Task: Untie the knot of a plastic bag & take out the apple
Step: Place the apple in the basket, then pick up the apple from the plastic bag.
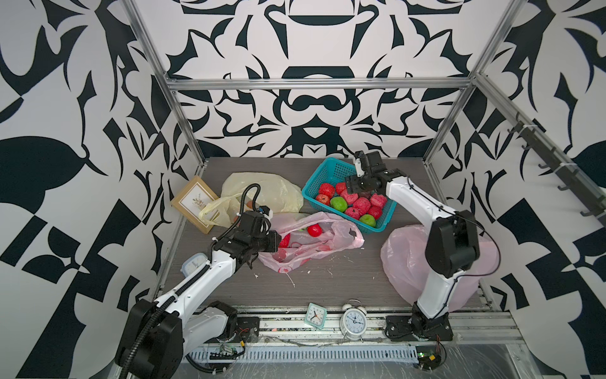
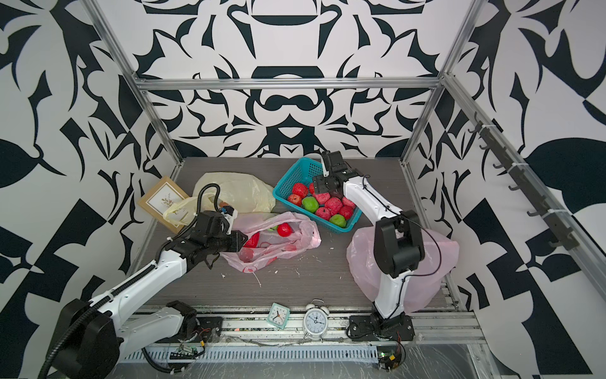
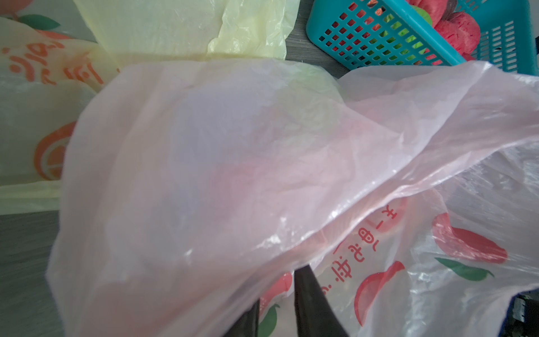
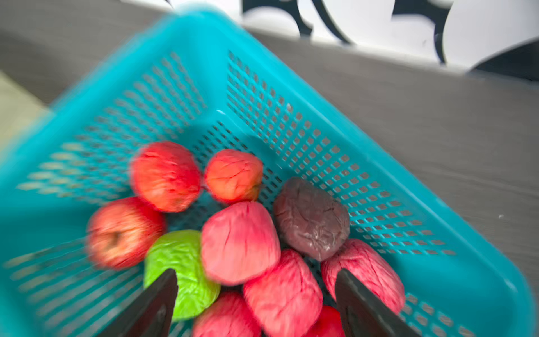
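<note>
In basket (image 4: 262, 122), apples (image 4: 239, 242) under spread right tool (image 4: 256, 274); left tool (image 3: 277, 286) clamped on pink bag (image 3: 204, 146).

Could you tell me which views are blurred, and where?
Right wrist view: motion blur smears the teal basket and apples. Left wrist view: the pink bag, close to the lens, looks soft and hazy. Both top views: sharp, evenly lit.

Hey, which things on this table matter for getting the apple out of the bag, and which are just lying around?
In the job: pink printed bag; red apple inside it; left gripper pinching the bag; right gripper, open over the teal basket.
Lying about: yellow bags; picture frame; square clock; round alarm clock; second pink bag.
</note>
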Tool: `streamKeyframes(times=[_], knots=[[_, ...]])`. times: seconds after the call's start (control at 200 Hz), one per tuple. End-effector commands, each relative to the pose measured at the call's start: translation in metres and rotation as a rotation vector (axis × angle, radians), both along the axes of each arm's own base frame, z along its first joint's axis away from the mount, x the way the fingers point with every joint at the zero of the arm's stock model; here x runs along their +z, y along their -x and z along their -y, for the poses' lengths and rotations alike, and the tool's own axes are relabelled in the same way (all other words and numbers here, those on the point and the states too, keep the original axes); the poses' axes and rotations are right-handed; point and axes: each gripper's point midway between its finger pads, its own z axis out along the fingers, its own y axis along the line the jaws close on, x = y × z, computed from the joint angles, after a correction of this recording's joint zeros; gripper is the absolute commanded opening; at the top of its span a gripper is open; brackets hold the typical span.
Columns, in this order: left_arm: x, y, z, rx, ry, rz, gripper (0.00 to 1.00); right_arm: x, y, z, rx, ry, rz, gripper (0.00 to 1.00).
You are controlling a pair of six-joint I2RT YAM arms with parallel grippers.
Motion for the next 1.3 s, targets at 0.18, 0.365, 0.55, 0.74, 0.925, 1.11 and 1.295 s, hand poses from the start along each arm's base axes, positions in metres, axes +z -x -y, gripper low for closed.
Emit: streamKeyframes(times=[0.18, 0.365, 0.55, 0.74, 0.925, 1.11, 1.295], knots=[[0.01, -0.009, 0.003, 0.01, 0.011, 0.028, 0.24, 0.159, 0.153, -0.117, 0.702, -0.376, 0.316, 0.7], [0.009, -0.01, -0.003, 0.042, -0.005, 0.033, 0.23, 0.118, 0.246, -0.186, 0.978, -0.439, 0.082, 0.63], [0.011, -0.006, -0.023, 0.129, -0.053, 0.054, 0.22, 0.04, 0.262, -0.225, 0.892, -0.417, -0.112, 0.57], [0.01, -0.001, -0.028, 0.15, -0.057, 0.053, 0.21, -0.025, 0.228, -0.241, 0.652, -0.311, -0.15, 0.51], [-0.009, 0.007, -0.027, 0.163, -0.034, -0.009, 0.2, -0.046, 0.2, -0.243, 0.516, -0.264, -0.077, 0.51], [-0.012, 0.01, -0.034, 0.183, -0.058, 0.003, 0.19, -0.027, 0.194, -0.248, 0.507, -0.327, 0.002, 0.56], [-0.011, 0.011, -0.037, 0.186, -0.067, 0.017, 0.18, -0.029, 0.182, -0.243, 0.451, -0.258, -0.001, 0.54]])
